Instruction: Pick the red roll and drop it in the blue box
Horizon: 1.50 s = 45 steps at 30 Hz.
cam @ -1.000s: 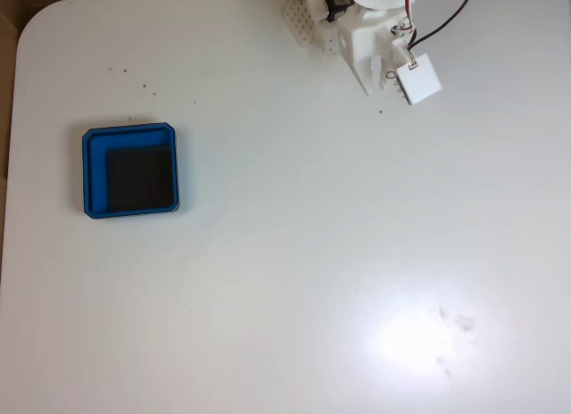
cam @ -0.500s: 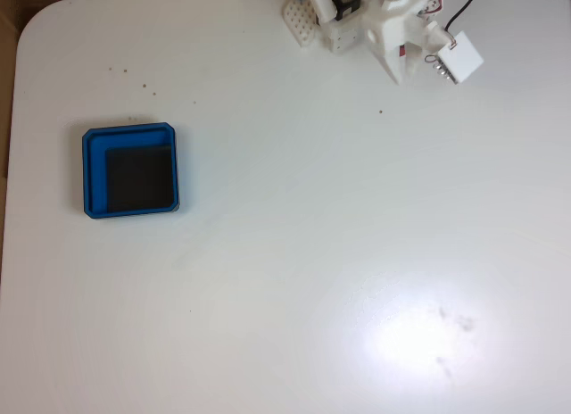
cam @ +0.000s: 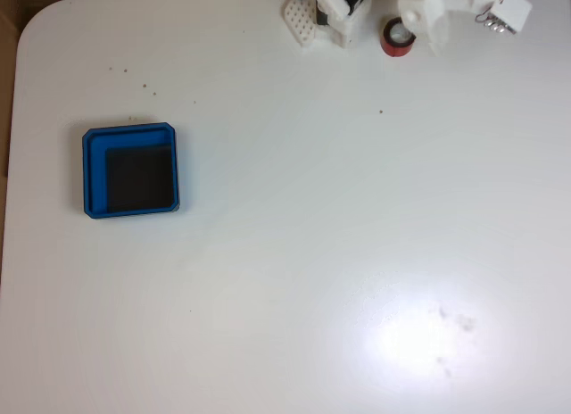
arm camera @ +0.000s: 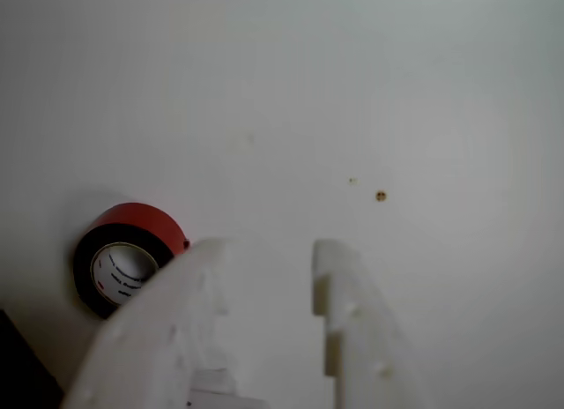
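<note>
Rotation of the arm toward the right end of the table's far edge was recorded across the fixed view: one second earlier the white arm body hung over the table near the far edge, half a second earlier it had swung further right, and at this moment it lay along the far edge itself. By that swing the red roll (cam: 397,36) was uncovered; it had been hidden under the arm in both earlier pictures. It was seen lying flat on the table (cam: 294,253) at the far edge, just beside the white arm base (cam: 326,12). The blue box (cam: 130,170) was unchanged, near the left edge and well apart from the roll, with its black floor bare.

For the task, this was judged to mean that the search phase was ending and the approach to the roll could begin; no grasp had been made.

In the wrist view, the roll (arm camera: 128,255) was seen at the lower left, partly covered by the left finger. The gripper (arm camera: 264,268) was seen with its fingers parted and nothing between them. The roll lay outside the gap, to its left, so a correction toward that side was judged necessary before descent.

Small dark specks (arm camera: 381,196) were noted on the table surface. No obstacle was seen between roll and box; the closeness of the roll to the arm base was judged the main hindrance to a clean approach.
</note>
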{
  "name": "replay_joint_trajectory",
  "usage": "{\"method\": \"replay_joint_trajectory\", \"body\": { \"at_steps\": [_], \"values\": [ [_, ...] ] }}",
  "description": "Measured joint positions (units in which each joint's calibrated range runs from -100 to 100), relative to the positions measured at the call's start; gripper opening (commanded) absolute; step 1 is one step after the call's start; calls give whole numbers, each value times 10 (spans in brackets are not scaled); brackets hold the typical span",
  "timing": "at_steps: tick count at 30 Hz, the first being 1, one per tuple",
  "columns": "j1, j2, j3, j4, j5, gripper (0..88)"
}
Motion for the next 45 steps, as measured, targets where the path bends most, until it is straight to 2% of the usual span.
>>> {"method": "replay_joint_trajectory", "body": {
  "at_steps": [9, 19, 32, 38, 45],
  "values": [
    [-146, 0, 0, 0, 1, 84],
    [-211, 2, 0, 0, 0, 84],
    [-220, 102, 15, 0, 0, 84],
    [-220, 91, 149, -1, 0, 85],
    [-220, -1, 279, -20, -2, 85]
  ]
}}
